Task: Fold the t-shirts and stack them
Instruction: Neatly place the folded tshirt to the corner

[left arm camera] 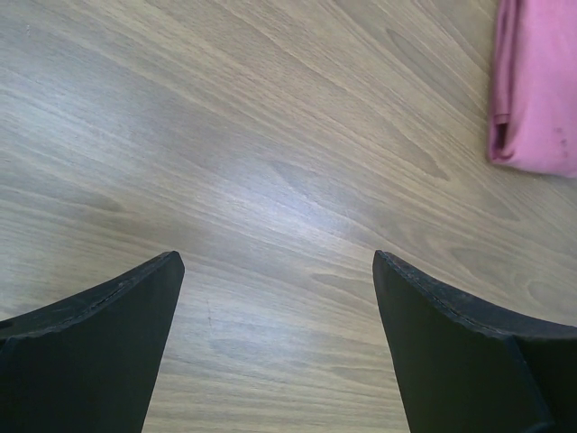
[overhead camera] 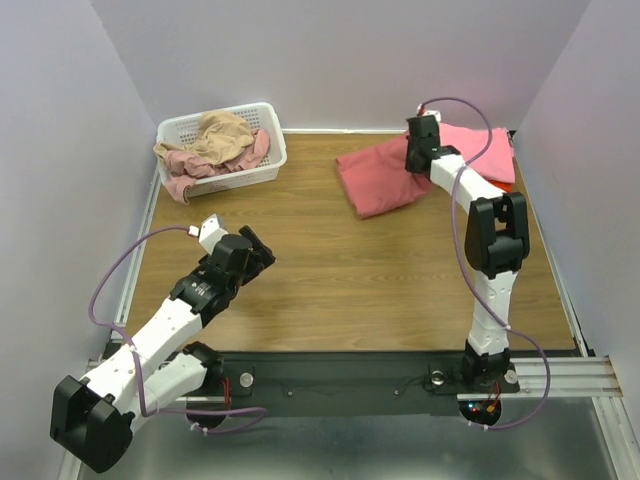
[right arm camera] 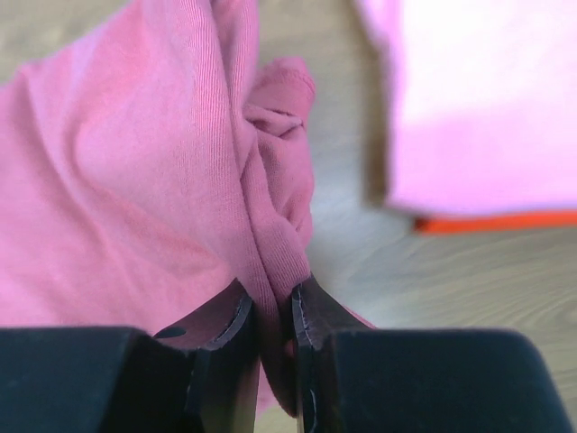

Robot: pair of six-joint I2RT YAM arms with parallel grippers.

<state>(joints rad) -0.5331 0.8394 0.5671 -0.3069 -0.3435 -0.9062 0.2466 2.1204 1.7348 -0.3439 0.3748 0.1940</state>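
Note:
A folded dusty red t-shirt (overhead camera: 378,178) lies at the back right of the wooden table. My right gripper (overhead camera: 418,150) is shut on a bunched fold at its right edge; in the right wrist view the fabric (right arm camera: 135,180) is pinched at my right gripper (right arm camera: 270,298). Just right of it lies a folded bright pink t-shirt (overhead camera: 480,145) on top of an orange-red one (overhead camera: 505,183); both also show in the right wrist view, pink (right arm camera: 478,99) over orange-red (right arm camera: 496,221). My left gripper (overhead camera: 262,250) is open and empty over bare wood (left arm camera: 275,262).
A white lattice basket (overhead camera: 225,150) at the back left holds a tan t-shirt (overhead camera: 222,132) and a pale rose t-shirt (overhead camera: 185,172) that hangs over its rim. Purple walls close the table on three sides. The dusty red shirt's edge shows in the left wrist view (left arm camera: 536,86).

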